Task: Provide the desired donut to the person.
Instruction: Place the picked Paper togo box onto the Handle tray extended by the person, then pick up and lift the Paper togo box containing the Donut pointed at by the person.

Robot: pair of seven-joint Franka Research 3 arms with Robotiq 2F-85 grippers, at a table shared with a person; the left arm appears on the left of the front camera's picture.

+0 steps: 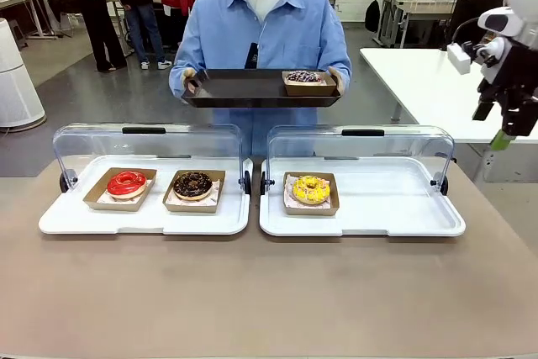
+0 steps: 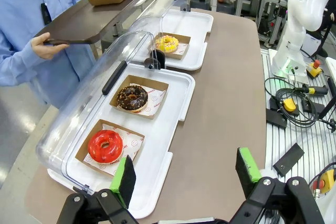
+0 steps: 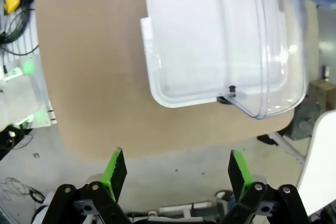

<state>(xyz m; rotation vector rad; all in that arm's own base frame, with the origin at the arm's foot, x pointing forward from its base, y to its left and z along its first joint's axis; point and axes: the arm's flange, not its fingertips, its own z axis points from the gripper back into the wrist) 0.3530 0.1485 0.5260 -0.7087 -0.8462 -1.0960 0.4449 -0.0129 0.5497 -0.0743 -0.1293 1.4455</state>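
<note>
Item 1: right display case [image 1: 420, 223], lid up. I count one yellow donut [image 1: 311, 189] in its left half.
Item 2: second case [image 1: 67, 223], just left of the first. It holds a chocolate donut [image 1: 193, 184], with a red donut [image 1: 126, 182] farther left.
Item 3: behind the right case, the person [image 1: 261, 31] holds a dark tray [image 1: 244, 88] carrying a sprinkled donut [image 1: 304, 77].
Item 4: left gripper [image 2: 186, 170] and right gripper [image 3: 176, 165], both spread wide and empty.

Four donuts [image 1: 126, 182] [image 1: 192, 184] [image 1: 310, 189] [image 1: 303, 76] — two lidded white trays [image 1: 143, 220] [image 1: 395, 201] — one dark tray [image 1: 235, 88].
</note>
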